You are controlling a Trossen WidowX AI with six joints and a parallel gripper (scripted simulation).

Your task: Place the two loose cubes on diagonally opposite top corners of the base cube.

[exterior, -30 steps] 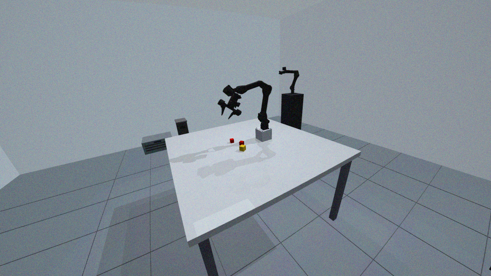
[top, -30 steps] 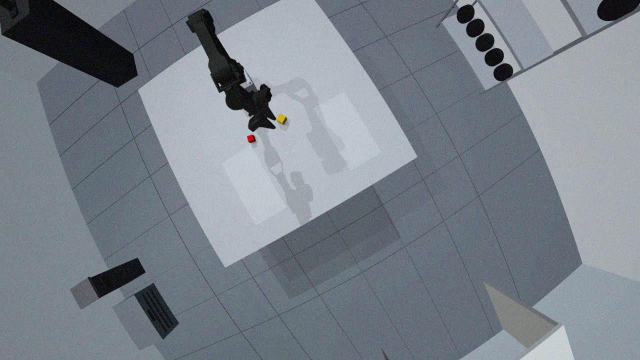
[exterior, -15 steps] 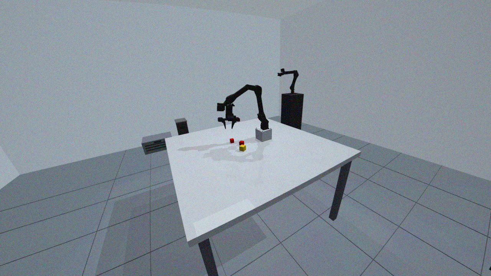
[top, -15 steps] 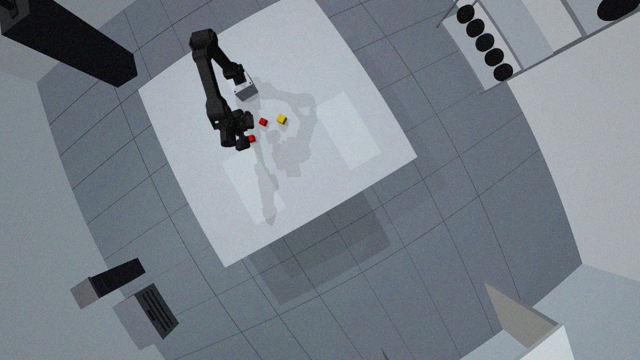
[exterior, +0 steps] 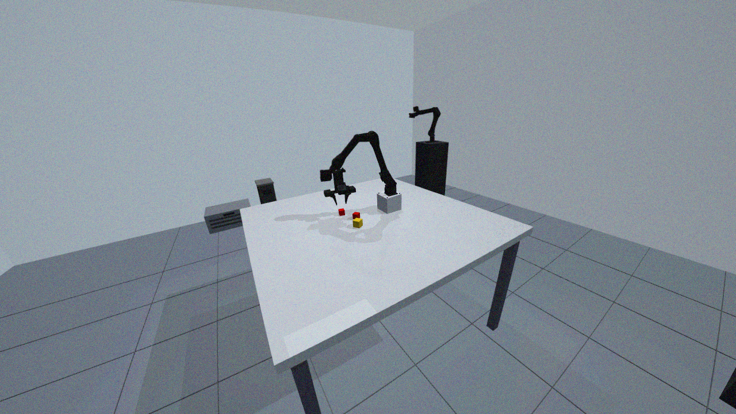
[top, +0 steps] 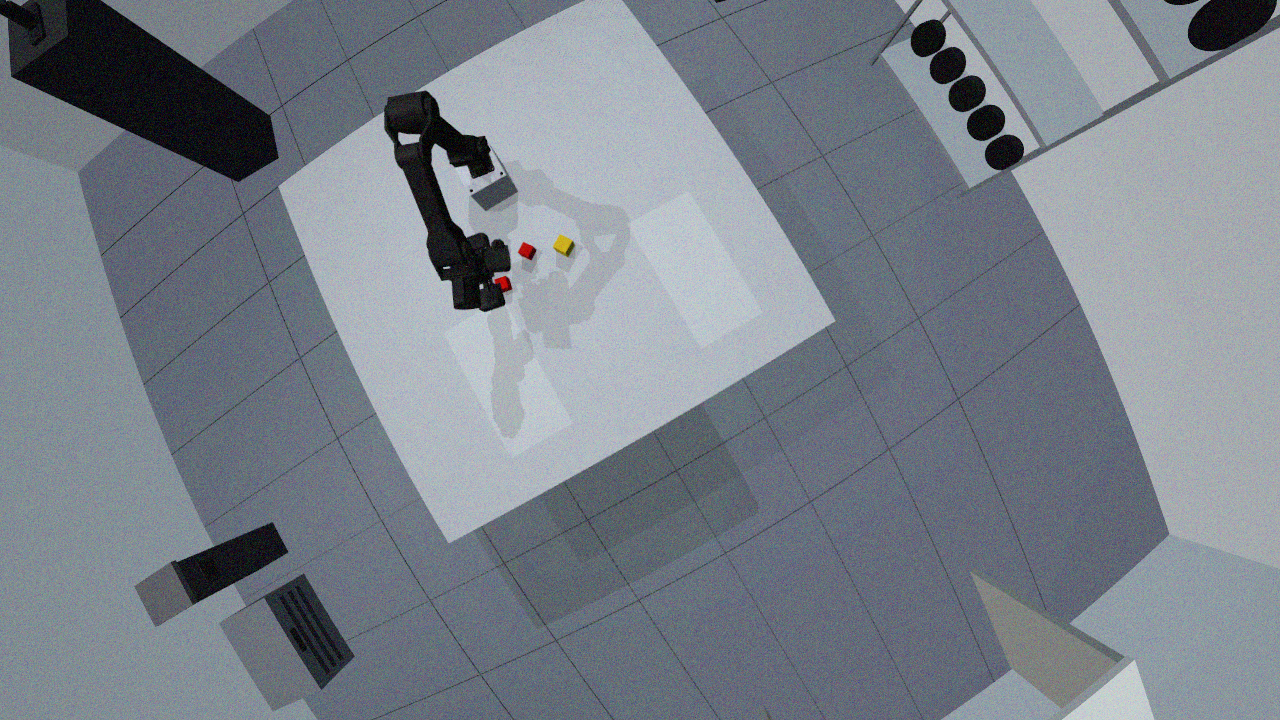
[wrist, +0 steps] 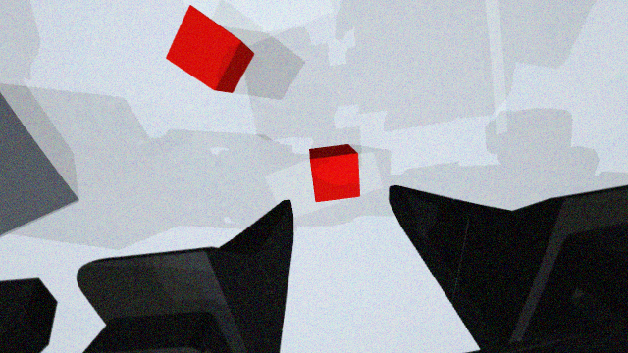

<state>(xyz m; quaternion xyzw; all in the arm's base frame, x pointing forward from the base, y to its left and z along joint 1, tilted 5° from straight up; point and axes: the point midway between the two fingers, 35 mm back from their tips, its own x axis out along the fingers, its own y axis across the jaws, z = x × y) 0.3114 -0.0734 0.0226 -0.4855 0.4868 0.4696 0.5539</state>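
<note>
No brand, label or legible writing appears in any view.

The surface is a white square table top (exterior: 391, 257) on dark legs, standing on a grey tiled floor (exterior: 103, 309) within pale grey walls. In the exterior view, from the left: a grey vented cabinet (exterior: 225, 215), a small dark box (exterior: 265, 190), the black six-joint arm (exterior: 363, 149) on its grey base block (exterior: 388, 202), and a second arm on a tall black pedestal (exterior: 431, 165).

The black parallel-jaw gripper (exterior: 339, 194) hangs above the near small red cube (wrist: 335, 173) with its fingers apart and nothing between them. The far small red cube (wrist: 208, 48) rests further off, turned at an angle. The yellow base cube (top: 563, 244) sits just beside it, apart from both.

Only the top view shows a shelf carrying black discs (top: 966, 94). Only the wrist view shows both dark fingertips flanking the near cube without touching it; the yellow cube falls outside that view.
</note>
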